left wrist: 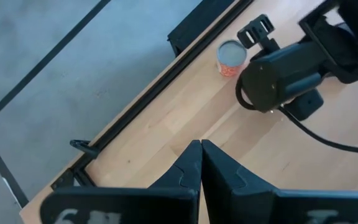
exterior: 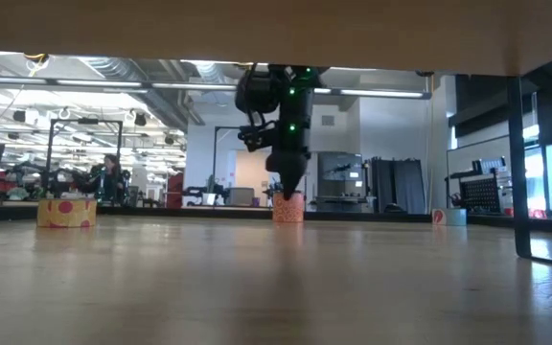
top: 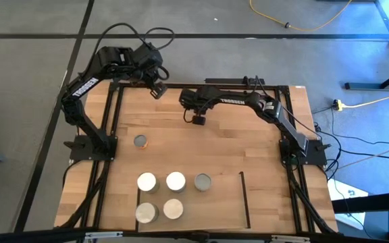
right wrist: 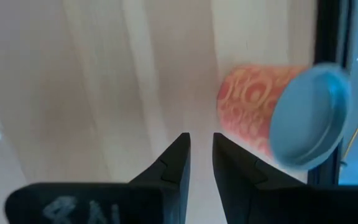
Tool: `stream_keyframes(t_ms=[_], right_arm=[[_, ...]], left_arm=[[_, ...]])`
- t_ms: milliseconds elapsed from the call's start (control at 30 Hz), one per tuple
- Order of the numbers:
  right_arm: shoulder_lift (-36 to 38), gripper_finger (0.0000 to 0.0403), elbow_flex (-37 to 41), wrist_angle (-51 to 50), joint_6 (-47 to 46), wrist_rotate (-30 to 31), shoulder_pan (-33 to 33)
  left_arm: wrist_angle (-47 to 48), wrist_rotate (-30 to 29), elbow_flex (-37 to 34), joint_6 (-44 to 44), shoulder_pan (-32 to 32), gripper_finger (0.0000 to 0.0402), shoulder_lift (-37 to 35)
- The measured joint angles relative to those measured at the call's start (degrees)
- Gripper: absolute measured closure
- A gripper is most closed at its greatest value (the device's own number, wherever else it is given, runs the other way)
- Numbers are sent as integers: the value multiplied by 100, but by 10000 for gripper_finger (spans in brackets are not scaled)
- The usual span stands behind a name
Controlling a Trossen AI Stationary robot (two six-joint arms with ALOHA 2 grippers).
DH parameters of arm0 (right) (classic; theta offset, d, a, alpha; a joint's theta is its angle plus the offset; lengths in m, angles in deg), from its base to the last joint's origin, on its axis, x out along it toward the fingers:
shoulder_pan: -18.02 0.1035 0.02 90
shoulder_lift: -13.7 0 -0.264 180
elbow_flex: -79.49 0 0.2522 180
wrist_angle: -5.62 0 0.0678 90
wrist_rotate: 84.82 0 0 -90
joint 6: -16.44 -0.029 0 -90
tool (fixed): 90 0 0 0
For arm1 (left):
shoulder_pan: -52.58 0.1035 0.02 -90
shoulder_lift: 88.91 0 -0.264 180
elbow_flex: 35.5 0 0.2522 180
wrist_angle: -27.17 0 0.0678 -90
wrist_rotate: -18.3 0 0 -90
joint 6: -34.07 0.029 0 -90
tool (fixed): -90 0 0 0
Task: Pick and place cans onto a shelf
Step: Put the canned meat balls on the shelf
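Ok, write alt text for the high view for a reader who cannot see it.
Five cans stand upright on the shelf at the table's near edge, and a sixth can stands alone on the table. The right gripper hangs above the table's far middle; the left gripper waits at the far edge.

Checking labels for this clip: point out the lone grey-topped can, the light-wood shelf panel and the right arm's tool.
Lone grey-topped can [top: 140, 141], high view, round top.
Light-wood shelf panel [top: 221, 202], high view, bare wood.
Right tool [top: 198, 121], high view, fingertips.
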Motion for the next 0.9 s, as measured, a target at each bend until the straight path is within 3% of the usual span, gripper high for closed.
stream_keyframes(t_ms=[200,400,600,900], right_arm=[[0,332,0,193,159,173,35],[0,335,0,111,326,1022,112],[0,346,2,-61,341,568,128],[0,346,2,-82,314,533,126]], left_arm=[[0,-2,0,4,140,401,0],[0,-4,-1,536,262,401,0],[0,-75,-2,977,382,401,0],[0,-321,-2,1354,710,401,0]])
